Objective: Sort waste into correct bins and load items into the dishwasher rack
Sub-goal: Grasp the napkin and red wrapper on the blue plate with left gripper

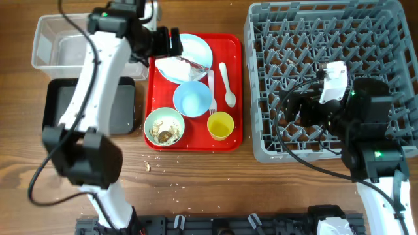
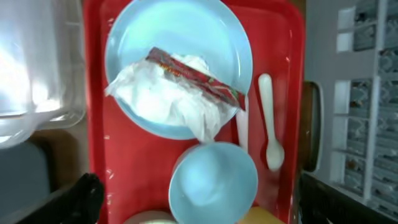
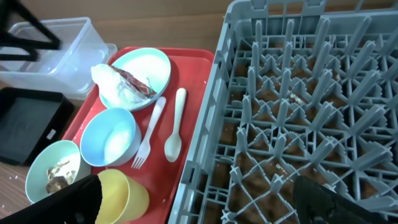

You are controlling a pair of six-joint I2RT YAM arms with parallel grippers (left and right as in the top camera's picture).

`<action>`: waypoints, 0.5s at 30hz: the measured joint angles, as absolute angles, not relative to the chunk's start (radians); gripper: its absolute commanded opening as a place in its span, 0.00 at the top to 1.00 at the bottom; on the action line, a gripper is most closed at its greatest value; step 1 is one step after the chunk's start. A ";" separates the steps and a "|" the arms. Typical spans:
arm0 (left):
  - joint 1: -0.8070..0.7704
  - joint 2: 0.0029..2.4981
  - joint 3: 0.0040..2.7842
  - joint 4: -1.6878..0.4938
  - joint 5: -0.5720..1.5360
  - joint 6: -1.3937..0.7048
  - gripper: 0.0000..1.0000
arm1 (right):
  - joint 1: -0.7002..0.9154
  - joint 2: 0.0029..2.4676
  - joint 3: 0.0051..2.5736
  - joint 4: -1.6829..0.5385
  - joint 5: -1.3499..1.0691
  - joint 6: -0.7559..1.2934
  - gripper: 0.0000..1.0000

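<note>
White paper, a crumpled napkin [image 2: 158,102], is seen heaped on the pale blue plate [image 2: 180,28] at the end of the red tray [image 2: 93,124] nearest the clear tub [image 1: 55,46]; the red-and-white wrapper [image 2: 196,78] is laid slantwise across it, one end reaching the plate's rim; the napkin's lower tip is draped toward the small blue bowl [image 2: 214,180], which is set just beside the plate.

The fork [image 1: 211,91] and spoon [image 1: 226,83] are laid side by side between that bowl and the tray's edge toward the grey rack [image 1: 313,32], close together with a slit of red between them; the yellow cup [image 1: 221,125] is stood in the near corner on that side; the green bowl [image 1: 164,126], with brown scraps [image 1: 163,135] in it, is set in the other near corner, close against the raised lip; crumbs [image 1: 147,166] are scattered on the desk [image 1: 215,189] just off that corner.

The left pincer [image 2: 198,186] is held above plate and bowl, its fingers spread wide, seen at the two lower corners of the wrist view; the tub and the black tray [image 1: 124,104] are found just beyond the tray's left edge, both partly crossed by the left arm.

A narrow strip of desk is shown between tray and rack; the right pincer [image 3: 196,186] is hung over the rack's tray-side part, likewise spread wide; open desk is seen along the near side.
</note>
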State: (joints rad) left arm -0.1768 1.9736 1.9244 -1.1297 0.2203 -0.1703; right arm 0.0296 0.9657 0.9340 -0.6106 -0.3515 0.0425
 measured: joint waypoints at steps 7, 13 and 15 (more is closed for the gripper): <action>-0.184 2.117 1.926 -1.031 0.320 -0.286 0.02 | 0.030 0.976 0.934 -0.621 -0.352 0.064 0.00; -0.217 2.123 1.926 -0.953 0.139 -0.508 0.02 | 0.030 0.976 0.934 -0.630 -0.352 0.067 0.00; -0.247 2.144 1.927 -0.944 0.069 -0.569 0.02 | 0.030 0.978 0.934 -0.637 -0.352 0.067 0.00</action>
